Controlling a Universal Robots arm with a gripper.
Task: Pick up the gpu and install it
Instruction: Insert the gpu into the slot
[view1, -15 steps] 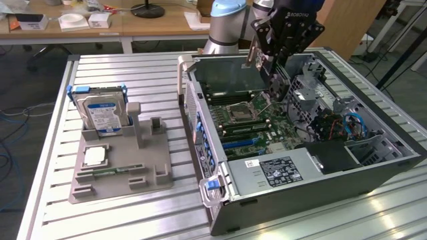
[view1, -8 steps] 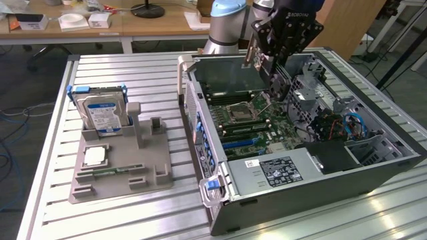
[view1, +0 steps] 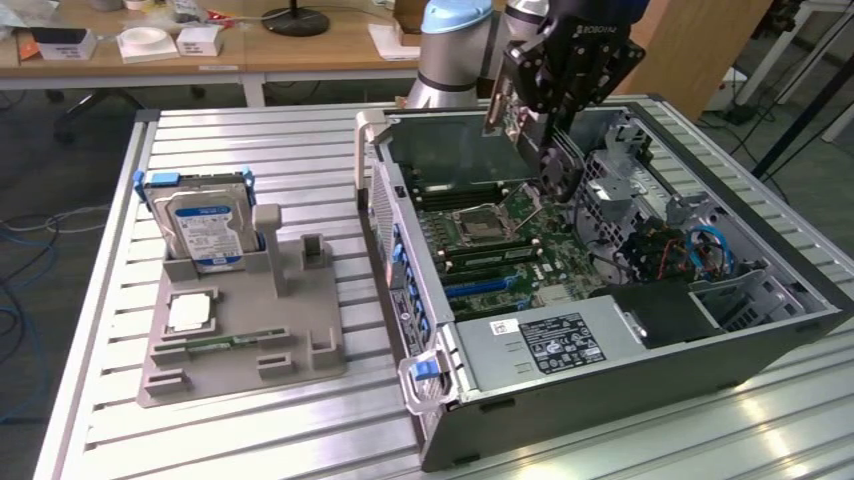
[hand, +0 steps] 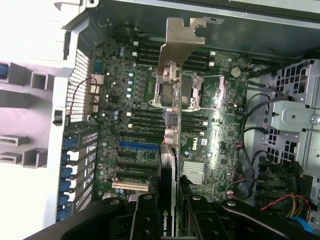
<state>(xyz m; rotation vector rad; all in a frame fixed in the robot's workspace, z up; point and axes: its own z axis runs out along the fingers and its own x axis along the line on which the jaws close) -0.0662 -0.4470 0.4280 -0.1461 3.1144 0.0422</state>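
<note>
My gripper (view1: 554, 170) hangs over the open computer case (view1: 400, 230), shut on the gpu (view1: 502, 95). In the wrist view the gpu (hand: 170, 125) shows edge-on, a thin dark card with its silvery metal end bracket (hand: 182, 42) at the far end. The black fingers (hand: 145, 217) clamp it on both sides near a green label. The card is held in the air above the motherboard (hand: 215, 135), over the processor socket area. The expansion slots (hand: 137, 146) lie to one side of it.
On the exterior view's left a grey holder (view1: 240, 350) carries an upright hard drive (view1: 207, 225) and a green memory stick (view1: 220, 342). Inside the case are a power supply (view1: 554, 345), drive cages (view1: 627, 180) and loose cables (view1: 701, 250). The slatted table (view1: 240, 430) surrounds everything.
</note>
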